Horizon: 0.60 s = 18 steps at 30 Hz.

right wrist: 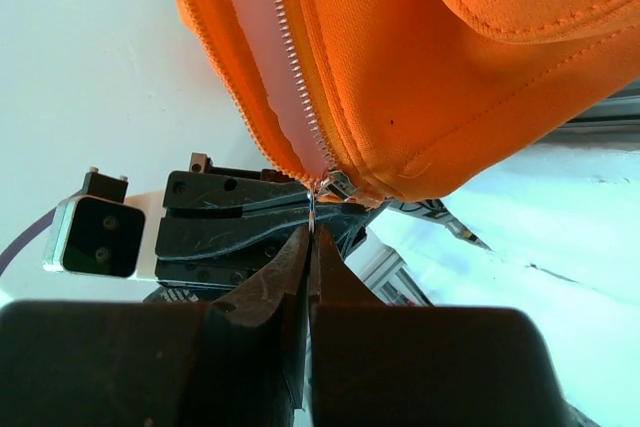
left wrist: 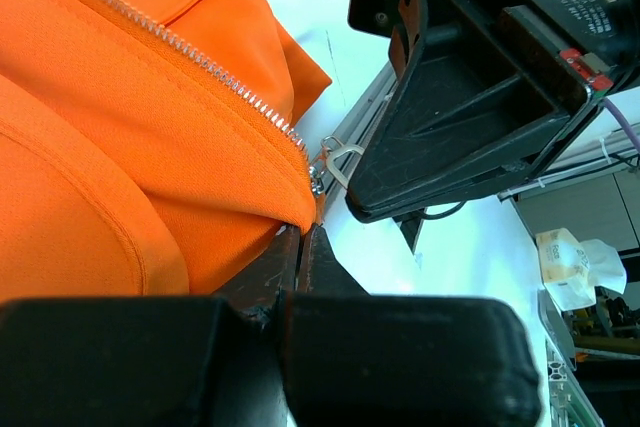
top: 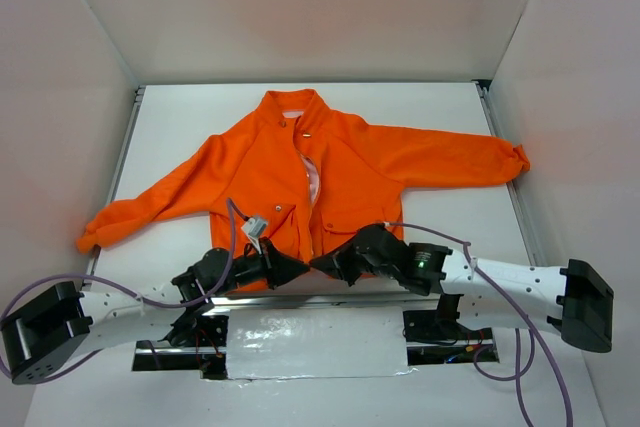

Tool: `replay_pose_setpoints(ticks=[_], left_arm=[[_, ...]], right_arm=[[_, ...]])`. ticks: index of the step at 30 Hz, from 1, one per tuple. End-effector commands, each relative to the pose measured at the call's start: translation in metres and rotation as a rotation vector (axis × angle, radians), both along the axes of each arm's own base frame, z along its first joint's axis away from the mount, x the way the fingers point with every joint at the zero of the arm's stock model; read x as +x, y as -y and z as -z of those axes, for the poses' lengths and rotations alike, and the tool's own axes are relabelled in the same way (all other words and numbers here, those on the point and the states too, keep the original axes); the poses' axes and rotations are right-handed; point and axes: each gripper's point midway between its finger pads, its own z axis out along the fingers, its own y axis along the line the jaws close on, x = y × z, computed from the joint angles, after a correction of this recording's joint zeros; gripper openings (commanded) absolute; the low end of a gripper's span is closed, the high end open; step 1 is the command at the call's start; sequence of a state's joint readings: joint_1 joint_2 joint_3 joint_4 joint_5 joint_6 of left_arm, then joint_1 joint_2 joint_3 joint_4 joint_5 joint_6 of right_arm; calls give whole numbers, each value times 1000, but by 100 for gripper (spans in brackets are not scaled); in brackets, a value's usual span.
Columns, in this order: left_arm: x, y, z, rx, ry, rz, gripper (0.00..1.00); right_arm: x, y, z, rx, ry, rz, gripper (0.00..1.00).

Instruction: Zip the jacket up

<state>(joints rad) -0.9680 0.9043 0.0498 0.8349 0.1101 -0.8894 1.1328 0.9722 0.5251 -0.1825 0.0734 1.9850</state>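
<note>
- Your jacket [top: 340,162] lay flat in the middle of the white tabletop [top: 450,117], front side up.
- Its collar [top: 290,107] pointed to 12 o'clock, and its bottom edge pointed to 6 o'clock.
- One sleeve [top: 140,209] reached out to 8 o'clock, and the other sleeve [top: 450,162] reached to 3 o'clock.
- The front was open, and a pale lining [top: 310,179] showed down the middle.
- Both of your arms met at the bottom edge, at 6 o'clock of the jacket.
- Your left jaws were squeezed tight on the jacket's bottom edge, just beside the zipper [left wrist: 200,57].
- Your right jaws were squeezed tight on the thin metal zipper pull [right wrist: 313,209], at the low end of the zipper.
- The two sets of jaws were near each other, tip facing tip.
</note>
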Motion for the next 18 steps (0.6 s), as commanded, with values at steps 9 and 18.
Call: replay_pose_setpoints(ticks=[9, 18], left_arm=[[-8, -5, 20, 47, 15, 12, 0], [-8, -6, 33, 91, -3, 2, 0]], right_arm=[[33, -15, -48, 283, -273, 231, 0], [62, -19, -55, 308, -308, 295, 0]])
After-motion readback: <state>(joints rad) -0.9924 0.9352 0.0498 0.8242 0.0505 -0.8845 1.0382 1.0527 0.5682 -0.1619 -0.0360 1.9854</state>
